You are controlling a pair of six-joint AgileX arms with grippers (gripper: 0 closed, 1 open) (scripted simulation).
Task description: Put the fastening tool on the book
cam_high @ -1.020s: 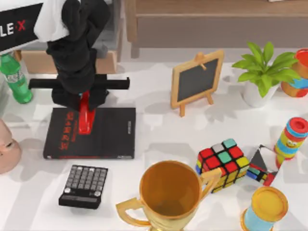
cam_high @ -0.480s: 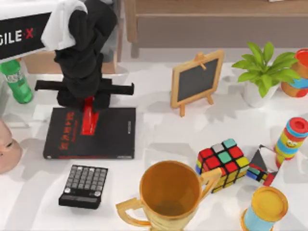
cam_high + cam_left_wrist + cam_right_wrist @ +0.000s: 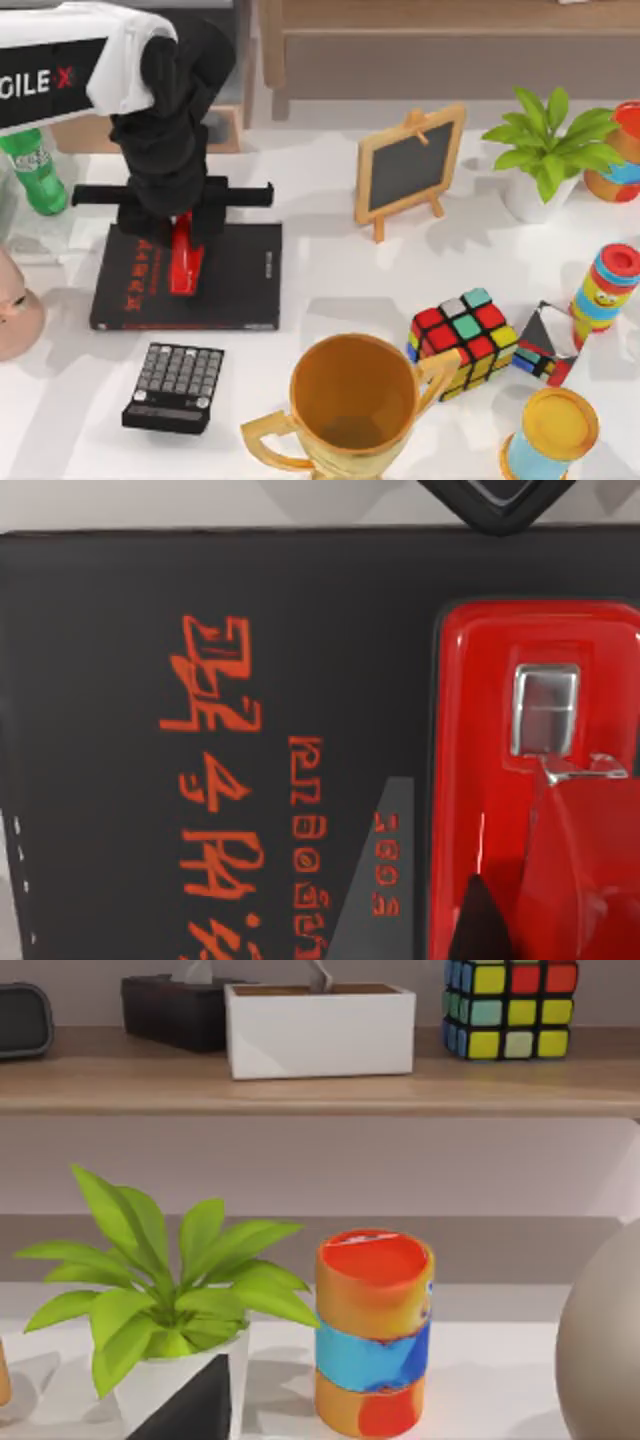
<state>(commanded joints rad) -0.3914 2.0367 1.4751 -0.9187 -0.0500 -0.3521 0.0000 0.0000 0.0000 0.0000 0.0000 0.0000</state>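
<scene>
Green bottle (image 3: 32,168) at far left edge of the top view, standing on the table (image 3: 330,270). Just right of it, left gripper (image 3: 178,232) over the far part of the black book (image 3: 225,285) in the left half of the frame; fingers closed on the stapler. Red stapler (image 3: 184,258) is held just above the book's cover beside the red lettering, its far end under the gripper. Wrist view: stapler (image 3: 500,780) just above the cover (image 3: 120,680). Calculator (image 3: 175,387) lower left, near the book. Gold cup (image 3: 355,405) bottom centre.
</scene>
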